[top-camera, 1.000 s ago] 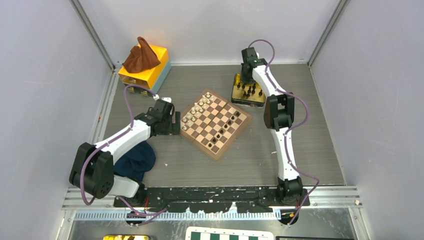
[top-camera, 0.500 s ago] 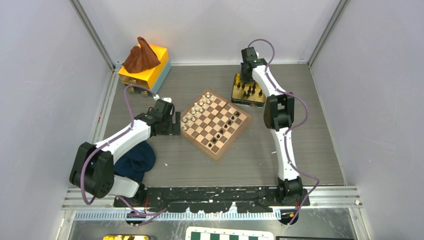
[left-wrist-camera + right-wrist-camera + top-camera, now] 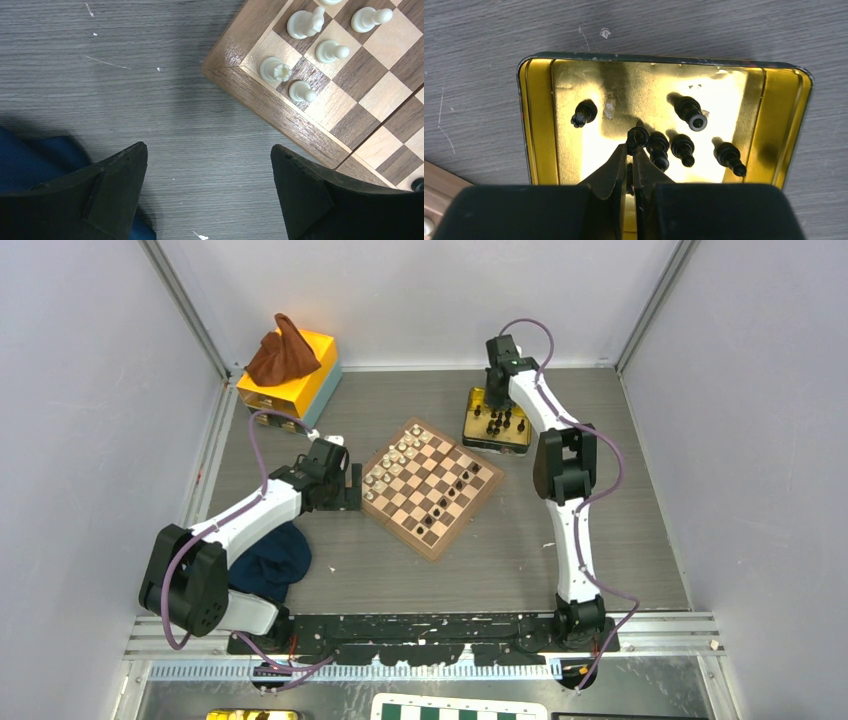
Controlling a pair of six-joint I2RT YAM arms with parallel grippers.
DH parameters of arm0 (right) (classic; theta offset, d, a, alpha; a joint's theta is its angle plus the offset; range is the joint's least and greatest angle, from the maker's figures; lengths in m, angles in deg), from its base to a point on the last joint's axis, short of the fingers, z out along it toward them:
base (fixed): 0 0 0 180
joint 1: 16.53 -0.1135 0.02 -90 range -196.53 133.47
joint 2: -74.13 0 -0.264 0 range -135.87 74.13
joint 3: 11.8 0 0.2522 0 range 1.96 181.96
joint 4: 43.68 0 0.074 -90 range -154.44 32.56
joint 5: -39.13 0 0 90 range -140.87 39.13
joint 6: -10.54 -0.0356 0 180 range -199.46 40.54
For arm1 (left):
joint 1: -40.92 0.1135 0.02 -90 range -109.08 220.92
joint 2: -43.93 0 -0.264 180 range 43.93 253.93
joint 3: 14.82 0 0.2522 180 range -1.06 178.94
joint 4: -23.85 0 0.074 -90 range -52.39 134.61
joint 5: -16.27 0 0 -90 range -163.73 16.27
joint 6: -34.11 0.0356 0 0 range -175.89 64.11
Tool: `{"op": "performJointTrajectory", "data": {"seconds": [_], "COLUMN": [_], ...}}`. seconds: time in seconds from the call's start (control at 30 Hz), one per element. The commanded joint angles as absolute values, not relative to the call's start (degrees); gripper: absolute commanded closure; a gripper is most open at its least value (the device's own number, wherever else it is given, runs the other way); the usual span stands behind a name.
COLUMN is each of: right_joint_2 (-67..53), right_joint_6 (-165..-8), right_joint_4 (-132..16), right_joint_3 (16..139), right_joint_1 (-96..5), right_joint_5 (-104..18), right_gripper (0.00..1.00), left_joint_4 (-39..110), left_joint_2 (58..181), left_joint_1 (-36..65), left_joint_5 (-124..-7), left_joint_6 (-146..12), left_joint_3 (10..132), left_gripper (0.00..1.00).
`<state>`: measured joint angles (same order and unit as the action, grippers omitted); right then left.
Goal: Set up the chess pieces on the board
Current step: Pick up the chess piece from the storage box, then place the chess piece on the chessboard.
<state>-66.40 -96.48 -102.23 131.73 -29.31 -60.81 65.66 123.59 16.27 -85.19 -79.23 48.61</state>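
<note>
The board (image 3: pixel 398 532) lies turned like a diamond at the table's middle, with pale pieces along its upper-left edge and a few black chess pieces (image 3: pixel 442 505) on its right half. More black chess pieces (image 3: pixel 683 149) stand in a gold tin (image 3: pixel 524 125) behind the board (image 3: pixel 280 107). My right gripper (image 3: pixel 632 149) reaches into the tin (image 3: pixel 497 447) and is shut on one black chess piece (image 3: pixel 638 136), whose base shows at the fingertips. My left gripper (image 3: pixel 208 146) hangs open over bare table just off the board's left corner, holding nothing.
A yellow box with a brown cloth (image 3: pixel 285 360) on it sits at the back left. A dark blue cloth (image 3: pixel 272 562) lies under the left arm. A green-and-white checkered board (image 3: pixel 460 708) shows below the arm bases.
The right gripper's fingers have closed on a black piece in the tin, and the right arm has shifted slightly. The left arm has not moved.
</note>
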Motion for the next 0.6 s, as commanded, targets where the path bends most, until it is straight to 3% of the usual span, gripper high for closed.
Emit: {"op": "performJointTrajectory", "data": {"seconds": [0.0,0.33,0.57], "right_joint_2": [-58.77,-50.58,-40.00], "right_joint_6": [-95.13,-93.98,-94.05], "right_joint_4": [-99.98,-98.48,-97.39], "right_joint_3": [130.23,124.00,110.75], "right_joint_1": [-29.54,-31.40,-35.60], "right_joint_5": [-61.02,-59.75,-59.09], "right_gripper": [0.99,0.99,0.99], "left_joint_4": [64.42,63.92,63.82], "left_joint_2": [123.13,122.86,122.27], "left_joint_1": [16.57,16.57,16.57], "left_joint_5": [-83.60,-82.52,-81.26], "left_joint_6": [-79.47,-80.04,-80.71], "left_joint_3": [50.27,50.27,50.18], "left_gripper": [0.06,0.06,0.06]}}
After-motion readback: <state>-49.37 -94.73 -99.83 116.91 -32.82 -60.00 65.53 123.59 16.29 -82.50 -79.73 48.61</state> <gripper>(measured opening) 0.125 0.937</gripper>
